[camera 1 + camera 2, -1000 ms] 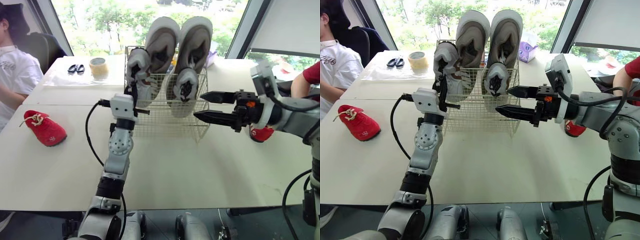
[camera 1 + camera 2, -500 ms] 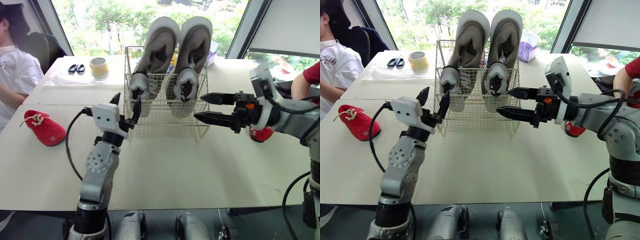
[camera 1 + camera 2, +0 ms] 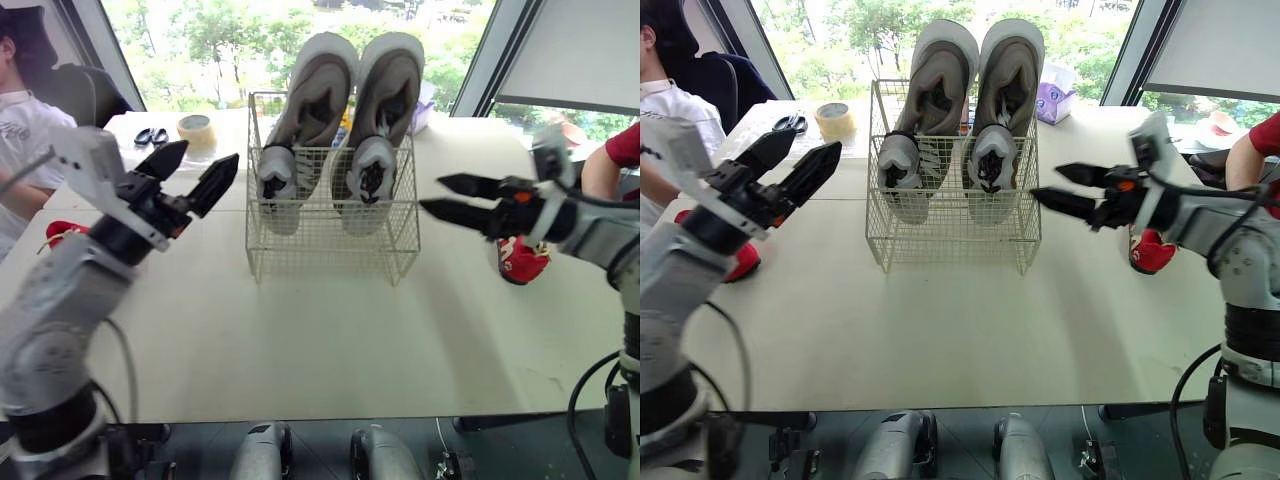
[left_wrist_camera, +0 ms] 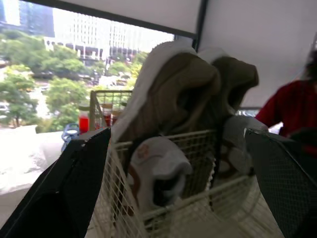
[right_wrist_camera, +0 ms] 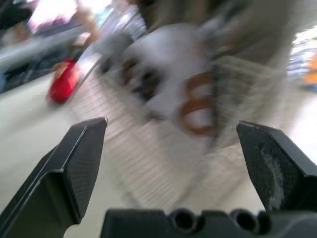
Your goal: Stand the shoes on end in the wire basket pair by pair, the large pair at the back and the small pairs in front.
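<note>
My left gripper point(image 3: 210, 155) is hovering spread, a red shoe point(image 3: 745, 260) lying behind my arm. The wire basket point(image 3: 330, 255) is holding shoes on end — large pair point(image 3: 385, 80) (taupe, white-soled) behind, small pair point(image 3: 370, 170), pale grey, in front. My right gripper point(image 3: 432, 194) is gaping near a second red shoe point(image 3: 522, 264).

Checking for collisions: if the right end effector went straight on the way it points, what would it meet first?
The right end effector would likely meet the right side wall of the wire basket first, then the small grey shoe behind the mesh; depth is unclear.
</note>
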Robot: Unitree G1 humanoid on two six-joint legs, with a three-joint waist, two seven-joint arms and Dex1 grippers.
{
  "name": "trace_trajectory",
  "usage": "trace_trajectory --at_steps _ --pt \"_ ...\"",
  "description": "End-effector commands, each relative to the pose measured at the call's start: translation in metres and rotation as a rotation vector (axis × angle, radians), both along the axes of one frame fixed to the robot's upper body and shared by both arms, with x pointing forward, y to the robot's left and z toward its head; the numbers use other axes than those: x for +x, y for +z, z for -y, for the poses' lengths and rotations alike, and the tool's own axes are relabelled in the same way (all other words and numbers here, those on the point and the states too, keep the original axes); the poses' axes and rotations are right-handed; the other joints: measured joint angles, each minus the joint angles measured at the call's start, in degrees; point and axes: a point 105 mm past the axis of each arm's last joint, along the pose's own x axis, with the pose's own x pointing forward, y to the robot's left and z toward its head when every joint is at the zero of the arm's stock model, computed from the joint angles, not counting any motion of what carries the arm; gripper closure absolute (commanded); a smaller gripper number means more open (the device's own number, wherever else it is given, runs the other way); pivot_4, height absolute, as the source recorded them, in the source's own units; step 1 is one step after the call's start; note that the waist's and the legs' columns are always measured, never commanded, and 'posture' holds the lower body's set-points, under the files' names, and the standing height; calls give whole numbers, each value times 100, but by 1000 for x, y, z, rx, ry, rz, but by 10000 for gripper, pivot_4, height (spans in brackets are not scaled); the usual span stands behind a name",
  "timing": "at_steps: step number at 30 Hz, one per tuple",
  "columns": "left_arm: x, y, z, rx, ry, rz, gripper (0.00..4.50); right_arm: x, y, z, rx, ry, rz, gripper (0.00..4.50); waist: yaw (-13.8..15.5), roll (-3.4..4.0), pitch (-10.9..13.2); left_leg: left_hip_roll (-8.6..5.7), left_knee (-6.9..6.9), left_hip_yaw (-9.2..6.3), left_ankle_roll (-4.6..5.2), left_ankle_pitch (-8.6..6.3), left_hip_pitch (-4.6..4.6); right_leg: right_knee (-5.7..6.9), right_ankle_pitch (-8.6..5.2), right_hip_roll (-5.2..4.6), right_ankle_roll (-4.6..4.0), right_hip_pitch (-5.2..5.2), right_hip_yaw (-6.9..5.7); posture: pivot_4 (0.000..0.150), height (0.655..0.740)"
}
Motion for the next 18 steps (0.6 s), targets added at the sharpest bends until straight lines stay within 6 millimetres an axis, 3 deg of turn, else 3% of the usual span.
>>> trace_trajectory --at_steps 1,4,6,11,15,18 --pt "-23 -8 15 -15 -169 -65 507 7 4 74 5 -385 106 0 24 0 0 -2 0 -1 -1 0 0 -1 -1 -1 -2 2 -1 1500 7351" --pt "-28 -18 34 -123 -240 -117 507 13 -2 121 -32 -709 146 0 12 2 -1 -6 4 -2 -4 2 2 -10 -12 -4 -22 12 0 1500 7351" --pt "-27 -26 47 -209 -246 -150 507 10 -8 133 -53 -793 160 0 4 6 -2 -10 4 3 -5 3 5 -10 -12 -8 -22 12 10 1500 7351" --pt "-34 -57 68 -246 -224 -234 507 -7 -43 134 -148 -864 138 0 -2 7 -3 -7 -6 9 -8 5 19 -2 0 9 1 13 18 1500 7351" --pt "-34 -79 81 -194 -169 -261 507 -17 -75 123 -143 -943 66 0 0 20 -9 -7 -18 9 -20 11 39 -1 -4 18 -7 22 17 1500 7351" --pt "-39 -101 100 -119 -179 -290 507 -18 -104 104 -128 -962 7 0 -3 37 -22 -3 -18 15 -23 12 48 -3 -14 15 -27 26 28 1500 7351"
